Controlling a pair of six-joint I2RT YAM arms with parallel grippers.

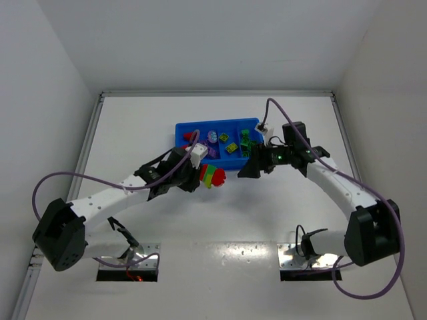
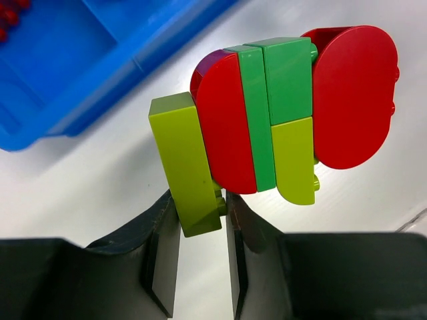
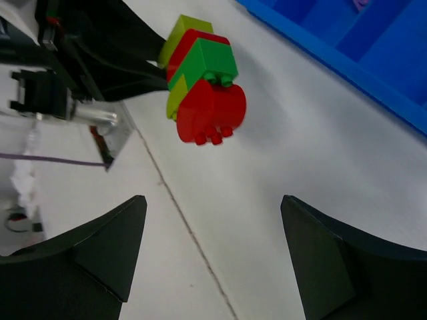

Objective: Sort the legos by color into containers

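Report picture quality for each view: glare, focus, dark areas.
Top external: even light, with glare on the metal base plates at the near edge. Left wrist: the lego cluster is sharp, the blue tray behind it slightly soft. Right wrist: fingers of the right tool are dark, detail-less silhouettes; the cluster is slightly soft there.

Red, green and lime lego cluster [image 2: 267, 113] just beside blue tray [image 2: 60, 67].

The blue tray [image 2: 120, 87] is cut off in both wrist views. From above, the bricks [image 1: 231, 147] in it are too small to count.
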